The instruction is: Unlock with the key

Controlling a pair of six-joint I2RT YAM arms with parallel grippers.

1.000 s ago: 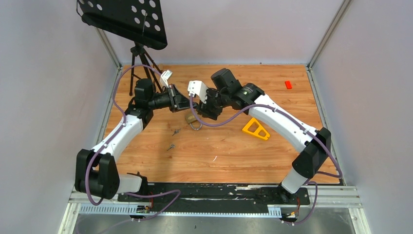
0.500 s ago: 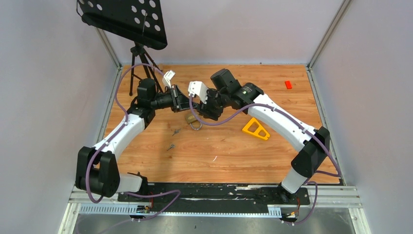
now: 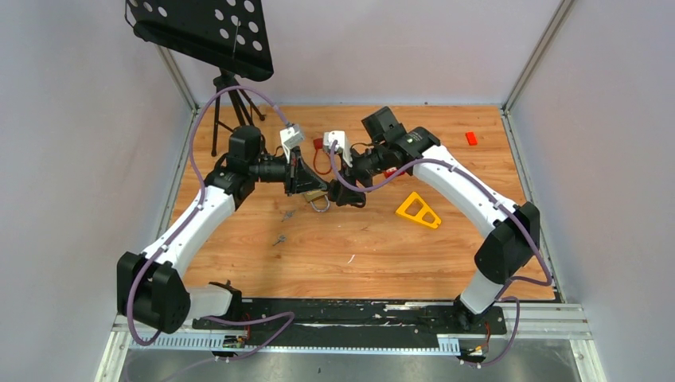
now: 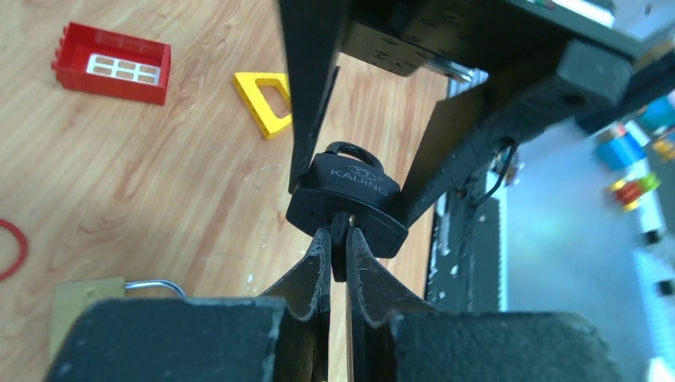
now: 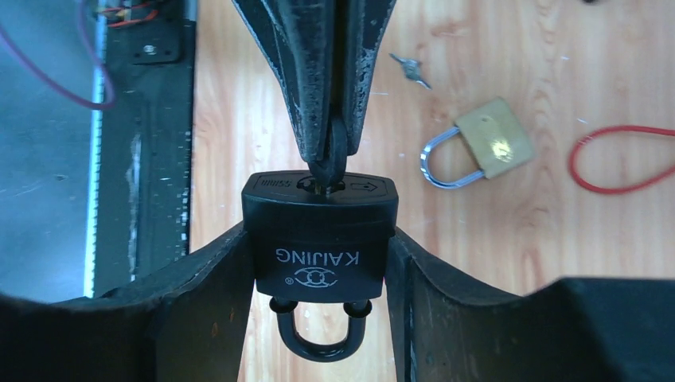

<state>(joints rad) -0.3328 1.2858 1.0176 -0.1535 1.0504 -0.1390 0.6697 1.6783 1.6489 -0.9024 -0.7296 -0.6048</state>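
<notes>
A wooden table is seen from above, with a black perforated panel on a tripod standing at its far left corner. The left arm and the right arm are bent inward so that their wrists meet nose to nose over the middle of the far half of the table.

The right gripper is closed on the black padlock. One finger is pressed against each narrow side of the body, and the lock is carried above the wood. The shackle is turned back toward the right wrist, with both legs seated in the body. The keyhole face is turned away, toward the left arm.

The left gripper is pressed together on the key. Its dark bow is pinched between the two fingertips, directly against the keyhole face. The blade is entered into the lock, though how far cannot be told.

On the table just beneath the two grippers a brass padlock is lying flat with its shackle closed. A yellow triangle is lying to the right of it, by the right forearm. A red brick is seen in the left wrist view, near the triangle. A red band is lying just beside the brass padlock. Two small loose keys are lying nearer the left arm, well apart from both grippers.
</notes>
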